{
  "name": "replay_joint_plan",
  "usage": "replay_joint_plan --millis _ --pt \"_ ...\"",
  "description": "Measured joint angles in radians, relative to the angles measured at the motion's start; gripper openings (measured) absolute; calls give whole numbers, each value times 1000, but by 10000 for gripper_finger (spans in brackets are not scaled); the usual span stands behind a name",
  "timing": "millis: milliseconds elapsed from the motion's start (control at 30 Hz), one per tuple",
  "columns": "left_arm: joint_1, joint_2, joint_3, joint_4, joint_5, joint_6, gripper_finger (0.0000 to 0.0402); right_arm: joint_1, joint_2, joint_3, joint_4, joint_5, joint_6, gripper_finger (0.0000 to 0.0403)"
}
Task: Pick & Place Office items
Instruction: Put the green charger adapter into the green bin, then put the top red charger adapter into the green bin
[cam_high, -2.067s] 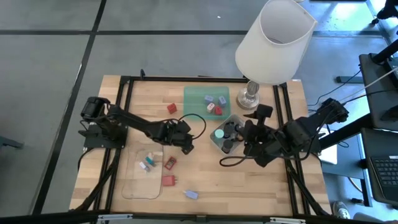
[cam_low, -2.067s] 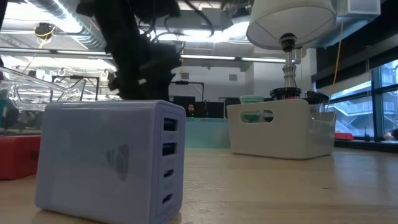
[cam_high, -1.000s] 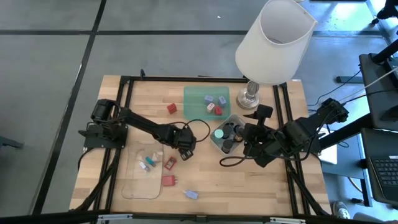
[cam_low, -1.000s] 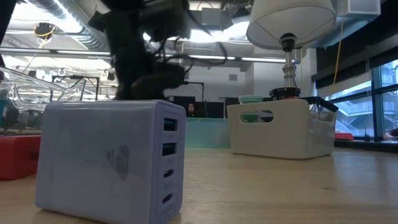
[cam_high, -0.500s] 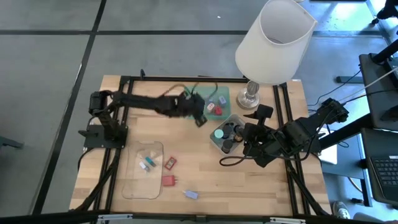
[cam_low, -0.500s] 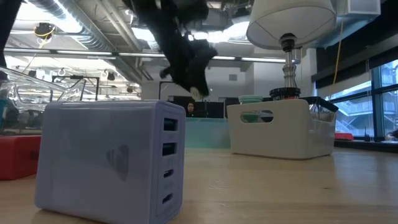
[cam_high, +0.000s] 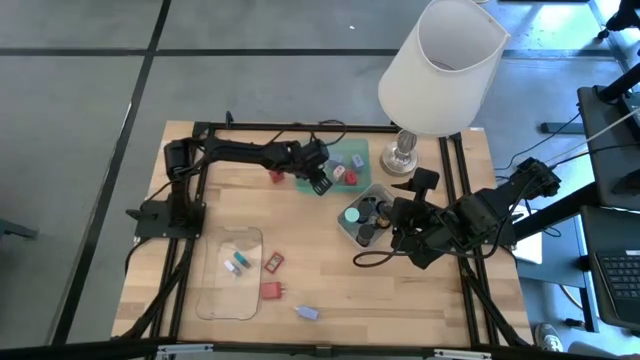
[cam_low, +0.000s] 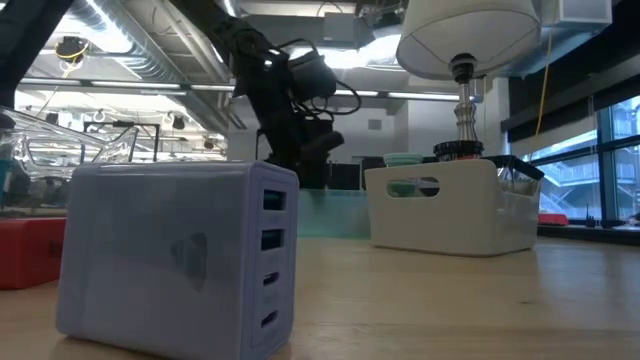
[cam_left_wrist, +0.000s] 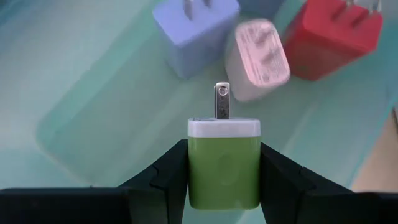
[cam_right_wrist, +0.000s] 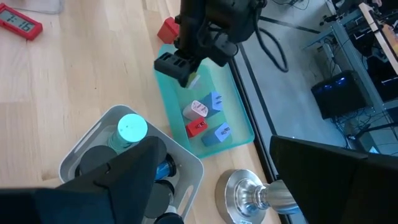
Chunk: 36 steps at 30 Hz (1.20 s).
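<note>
My left gripper (cam_high: 320, 182) is shut on a green plug block (cam_left_wrist: 224, 171) with a white end and a metal prong. It hangs over the near left part of the green tray (cam_high: 312, 158). On that tray lie two blue-grey plugs (cam_left_wrist: 194, 28), a pink-white one (cam_left_wrist: 258, 59) and a red one (cam_left_wrist: 336, 34). My right gripper (cam_high: 397, 215) is open and empty at the right side of the grey bin (cam_high: 378, 190). The bin holds a teal disc (cam_high: 352, 214) and black caps. My left gripper pinches the green block by two opposite sides (cam_left_wrist: 194, 171) between its two fingers (cam_left_wrist: 165, 180). The white end with the prong (cam_left_wrist: 222, 99) points away from the gripper. The fingers slant down over the green tray, and the block is lifted clear of it.
A clear tray (cam_high: 215, 295) at the near left holds small bits. A red card (cam_high: 272, 262), a red block (cam_high: 271, 290) and a blue-grey piece (cam_high: 307, 312) lie near it. Another red block (cam_high: 276, 174) lies left of the green tray. The lamp (cam_high: 440, 65) stands at the far right.
My left gripper has moved from the table's middle beside the clear tray. It has swung toward the far edge and come down over the green tray. My right arm has kept still.
</note>
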Motion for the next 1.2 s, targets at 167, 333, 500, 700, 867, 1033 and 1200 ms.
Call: replay_joint_plan --millis 167,333,500,700,867,1033,1200 --pt "0 14 1 -21 28 8 144 0 0 0 0 0 0 310" --pt "0 20 1 -20 27 23 171 0 0 0 0 1 4 310" --pt "0 20 1 -17 27 15 212 0 0 0 0 2 4 310" --pt "12 -19 56 -118 41 59 218 0 0 0 0 1 5 310" --pt "13 -97 132 -305 31 110 216 0 0 0 -4 0 11 310" --pt "3 -199 132 -451 -45 189 216 0 0 0 -4 -3 11 310" --pt "-21 -231 131 -675 -132 259 216 0 0 0 -4 -3 11 310"
